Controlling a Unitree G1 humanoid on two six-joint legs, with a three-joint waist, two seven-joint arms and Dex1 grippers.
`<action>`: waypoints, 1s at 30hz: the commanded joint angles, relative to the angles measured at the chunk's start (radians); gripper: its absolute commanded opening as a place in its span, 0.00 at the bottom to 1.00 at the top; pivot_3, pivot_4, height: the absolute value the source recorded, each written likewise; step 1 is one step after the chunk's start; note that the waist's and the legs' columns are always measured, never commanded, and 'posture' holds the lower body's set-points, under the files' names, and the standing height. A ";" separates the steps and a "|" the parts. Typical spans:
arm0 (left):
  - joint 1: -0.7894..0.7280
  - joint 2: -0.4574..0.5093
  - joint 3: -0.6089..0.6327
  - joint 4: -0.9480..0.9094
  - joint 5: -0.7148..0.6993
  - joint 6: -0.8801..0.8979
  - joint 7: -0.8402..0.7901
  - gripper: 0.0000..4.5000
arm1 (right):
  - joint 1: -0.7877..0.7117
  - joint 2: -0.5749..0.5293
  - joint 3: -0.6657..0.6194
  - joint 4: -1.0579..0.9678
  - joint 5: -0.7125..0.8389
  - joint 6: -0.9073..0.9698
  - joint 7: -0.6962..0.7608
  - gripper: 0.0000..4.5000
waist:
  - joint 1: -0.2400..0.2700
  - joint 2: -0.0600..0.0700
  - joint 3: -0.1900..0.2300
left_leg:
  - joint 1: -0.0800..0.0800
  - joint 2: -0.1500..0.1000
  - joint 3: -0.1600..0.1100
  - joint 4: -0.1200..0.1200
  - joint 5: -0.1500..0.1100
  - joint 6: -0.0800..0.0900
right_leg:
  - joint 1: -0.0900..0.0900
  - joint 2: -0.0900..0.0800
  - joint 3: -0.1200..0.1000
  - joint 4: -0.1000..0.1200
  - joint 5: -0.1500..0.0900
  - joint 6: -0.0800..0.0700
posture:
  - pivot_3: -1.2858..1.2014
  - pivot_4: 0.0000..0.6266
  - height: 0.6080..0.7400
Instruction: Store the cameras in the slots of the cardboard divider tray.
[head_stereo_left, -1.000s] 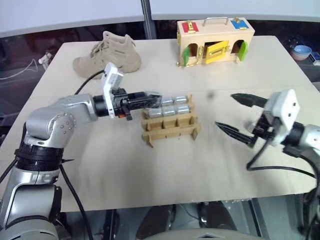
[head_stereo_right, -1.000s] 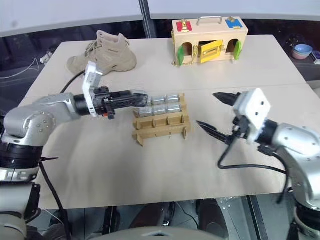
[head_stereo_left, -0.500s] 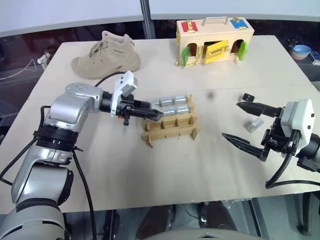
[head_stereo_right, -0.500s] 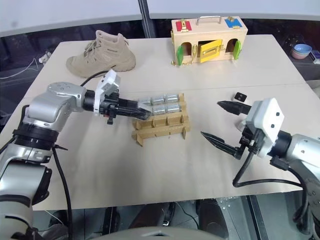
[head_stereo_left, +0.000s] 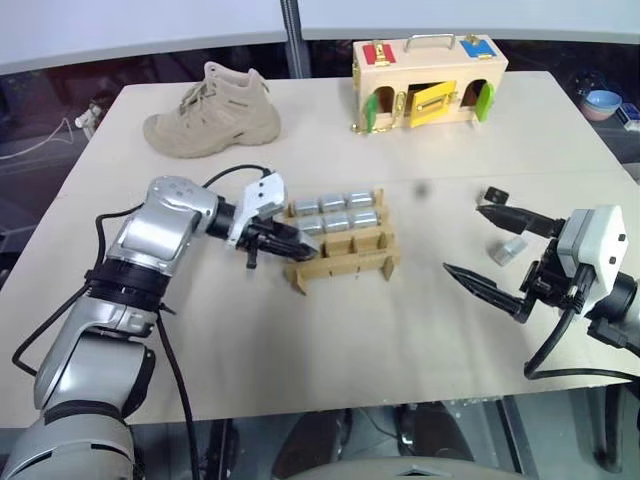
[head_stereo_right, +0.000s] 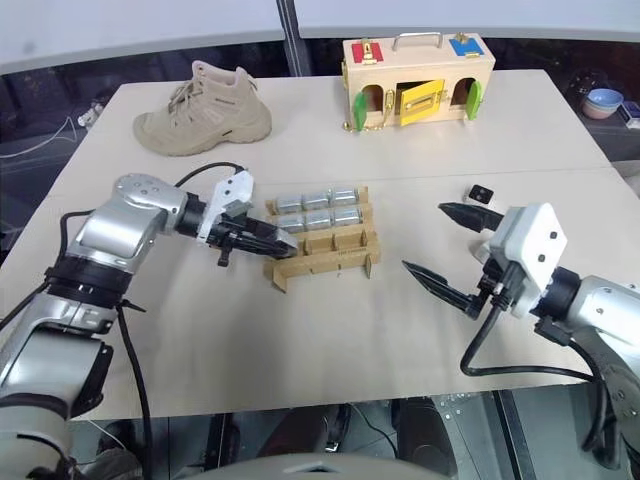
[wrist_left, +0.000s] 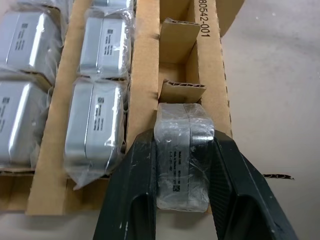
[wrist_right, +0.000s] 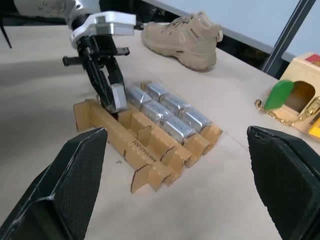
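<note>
The cardboard divider tray (head_stereo_left: 345, 262) lies mid-table, with several wrapped silver cameras (head_stereo_left: 336, 212) filling its two far rows. My left gripper (head_stereo_left: 296, 247) is shut on one more wrapped camera (wrist_left: 182, 155), tilted down over the left end slot of the near row (wrist_left: 181, 90). The camera's lower end is at the slot's mouth. Out to the right my right gripper (head_stereo_left: 463, 240) stands open with nothing between its fingers. Beside it on the table lie a loose silver camera (head_stereo_left: 510, 250) and a small black-faced one (head_stereo_left: 495, 195).
A tan shoe (head_stereo_left: 213, 98) sits at the far left of the table. A wooden box (head_stereo_left: 428, 70) with coloured doors and latches stands at the far middle. Bare tabletop stretches in front of the tray, and a seam crosses the table behind it.
My left gripper has dropped and tipped downward with the camera, from over the tray's far left corner to its near-row left slot. The right gripper stays open and has drawn back slightly to the right.
</note>
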 joint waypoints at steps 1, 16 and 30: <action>-0.036 0.003 -0.008 -0.022 0.033 -0.007 -0.031 0.17 | 0.015 -0.014 -0.015 -0.043 0.000 -0.023 -0.011 0.99 | 0.000 0.000 0.000 | 0.000 0.000 0.000 0.000 0.000 0.000 | 0.000 0.000 0.000 0.000 0.000 0.000 | 0.52 0.24 1.00; 0.007 0.031 0.131 -0.250 -0.077 0.182 -0.006 0.81 | 0.094 0.004 -0.053 -0.064 -0.017 0.005 -0.145 1.00 | -0.013 0.000 0.000 | 0.001 0.000 0.000 0.000 0.000 0.000 | 0.000 0.000 0.000 0.001 0.000 0.000 | 0.52 0.24 1.00; 0.481 -0.105 0.512 -0.794 -0.430 0.344 0.355 0.99 | -0.111 0.120 0.006 0.162 -0.093 0.416 -0.607 1.00 | -0.015 0.000 -0.001 | 0.001 0.001 0.001 0.000 0.000 0.000 | 0.000 0.000 0.001 0.001 0.000 0.000 | 0.52 0.24 1.00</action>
